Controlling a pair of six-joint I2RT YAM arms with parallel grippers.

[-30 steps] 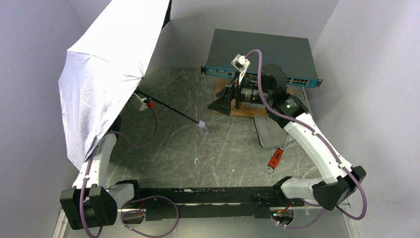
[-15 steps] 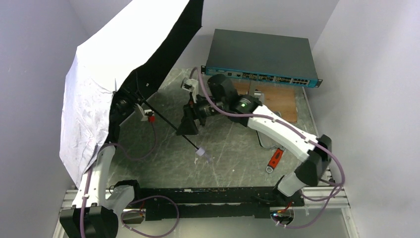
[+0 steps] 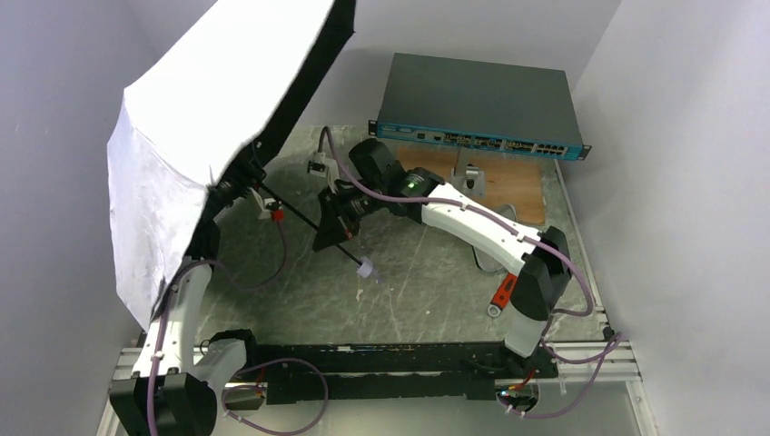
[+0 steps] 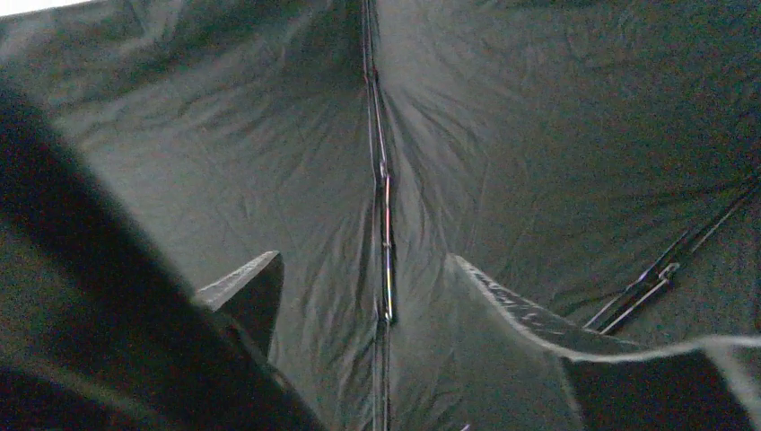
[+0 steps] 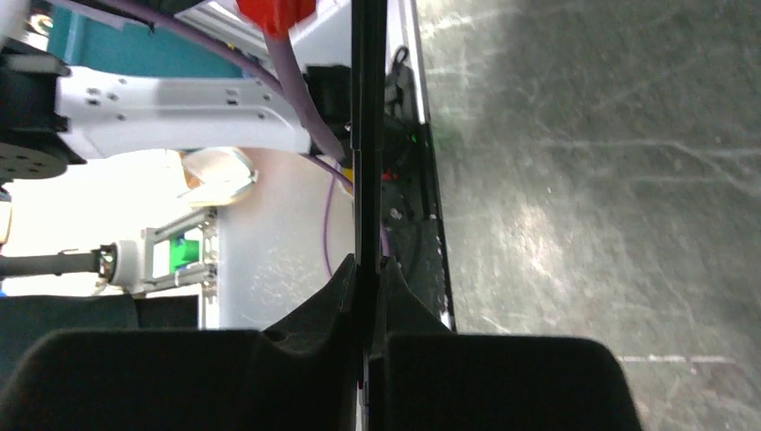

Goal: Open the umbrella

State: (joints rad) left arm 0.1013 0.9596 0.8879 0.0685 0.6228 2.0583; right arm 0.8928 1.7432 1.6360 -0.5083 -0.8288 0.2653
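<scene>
The right gripper (image 5: 368,269) is clenched on the thin black shaft (image 5: 368,135) of the umbrella (image 3: 182,109), near its small pale handle (image 3: 365,270), above the grey bench (image 3: 427,282). The left gripper (image 4: 361,265) is released, its fingers apart under the canopy's black inner face. The spread canopy tilts at the bench's left side, silvery face outward. A dark box (image 3: 481,91) sits at the back.

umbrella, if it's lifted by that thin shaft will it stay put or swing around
The umbrella is probably top-heavy: its wide canopy sits far from where the right tool clamps the thin shaft, so it may swing. That wrinkled canopy looks soft; a push likely just dents it.
</scene>
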